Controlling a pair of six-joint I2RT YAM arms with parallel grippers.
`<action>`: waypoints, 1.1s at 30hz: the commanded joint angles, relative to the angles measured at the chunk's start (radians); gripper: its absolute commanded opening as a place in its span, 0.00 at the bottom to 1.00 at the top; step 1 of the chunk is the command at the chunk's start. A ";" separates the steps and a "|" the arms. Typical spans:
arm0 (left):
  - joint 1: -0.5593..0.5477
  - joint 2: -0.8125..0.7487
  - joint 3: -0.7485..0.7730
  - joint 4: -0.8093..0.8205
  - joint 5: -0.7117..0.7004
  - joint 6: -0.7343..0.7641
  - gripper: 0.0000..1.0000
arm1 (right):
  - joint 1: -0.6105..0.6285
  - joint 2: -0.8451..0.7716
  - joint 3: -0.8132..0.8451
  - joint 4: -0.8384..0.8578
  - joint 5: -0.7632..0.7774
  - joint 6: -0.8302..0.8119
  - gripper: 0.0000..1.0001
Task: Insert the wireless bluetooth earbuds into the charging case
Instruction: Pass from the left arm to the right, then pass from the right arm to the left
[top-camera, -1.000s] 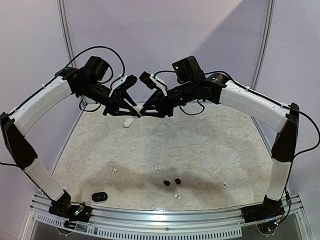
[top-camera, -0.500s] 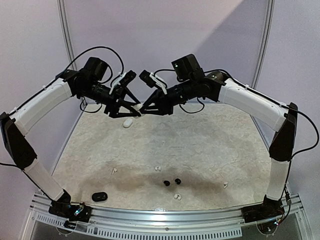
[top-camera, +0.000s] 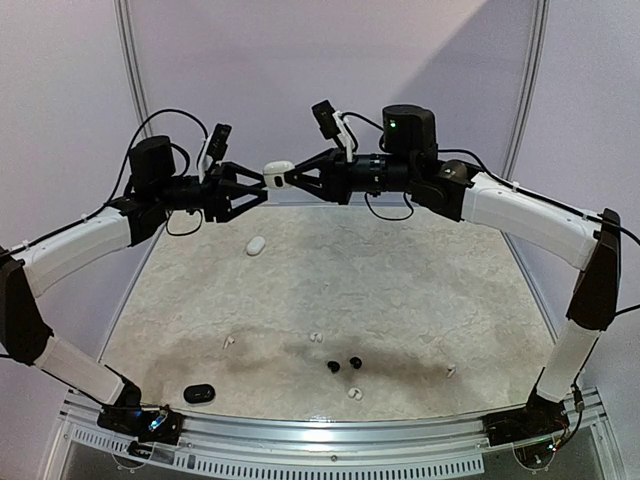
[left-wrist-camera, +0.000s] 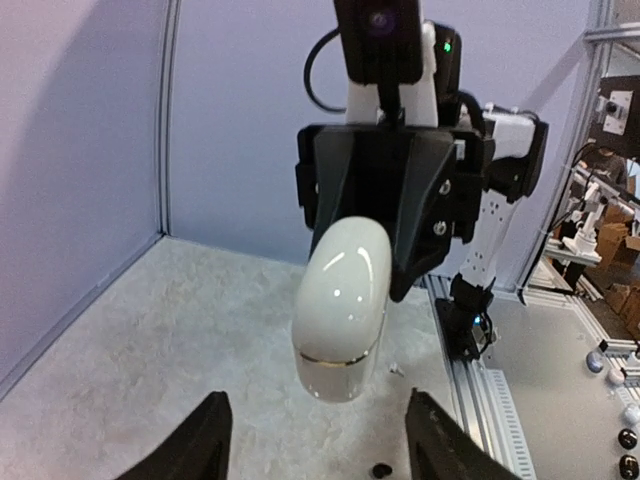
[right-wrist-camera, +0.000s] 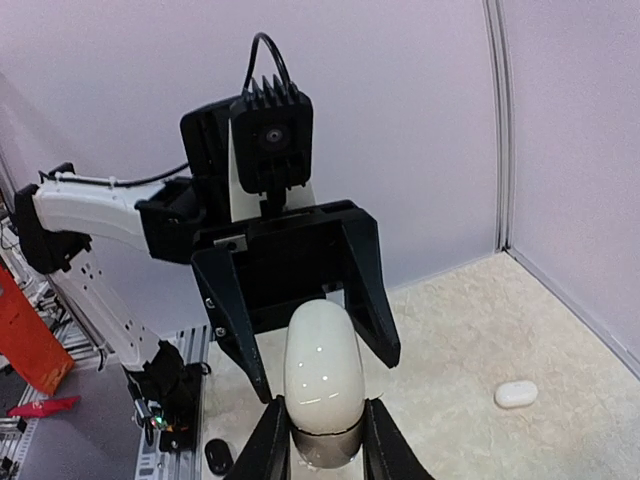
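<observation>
A closed white charging case (top-camera: 278, 174) hangs high over the back of the table, and my right gripper (top-camera: 292, 178) is shut on its base. In the right wrist view the case (right-wrist-camera: 322, 385) stands up between my fingers (right-wrist-camera: 276, 440). My left gripper (top-camera: 258, 187) faces it, open, and its black fingers (right-wrist-camera: 228, 318) flank the case's tip without touching. From the left wrist the case (left-wrist-camera: 343, 305) floats just beyond my open left gripper (left-wrist-camera: 320, 445). Tiny white earbuds (top-camera: 316, 337) (top-camera: 353, 394) and two black ones (top-camera: 333, 367) (top-camera: 355, 361) lie on the table near the front.
A second white case (top-camera: 256, 245) lies on the pale table at the back left. A black case (top-camera: 200, 394) sits near the front left edge. More white buds rest at the left (top-camera: 229, 341) and right (top-camera: 451, 371). The metal rail (top-camera: 320, 435) bounds the front.
My left gripper opened and let go of the white case, then drew back to the left. My right gripper closed on the case and lifted it higher.
</observation>
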 joint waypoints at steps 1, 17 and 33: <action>-0.025 0.050 0.020 0.280 0.001 -0.232 0.58 | -0.002 -0.017 -0.034 0.236 -0.009 0.141 0.00; -0.059 0.067 0.053 0.370 0.052 -0.342 0.46 | -0.002 -0.006 -0.028 0.204 0.010 0.124 0.00; -0.066 0.071 0.067 0.340 0.019 -0.361 0.00 | -0.003 -0.002 -0.025 0.138 0.045 0.083 0.29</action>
